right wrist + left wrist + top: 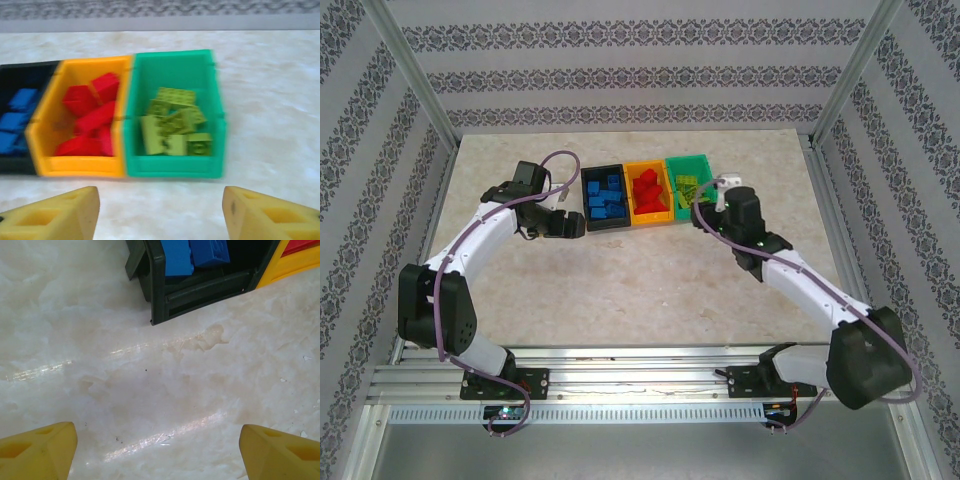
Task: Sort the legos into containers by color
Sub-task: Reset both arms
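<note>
Partly cut off at the top of the left wrist view, the black bin shows 1 corner and 2 blue bricks. The right wrist view is blurred. The 3 joined bins run left to right across the table, with red bricks in the orange bin and lime bricks in the green bin. The left claw and right claw gape, released and empty.
</note>
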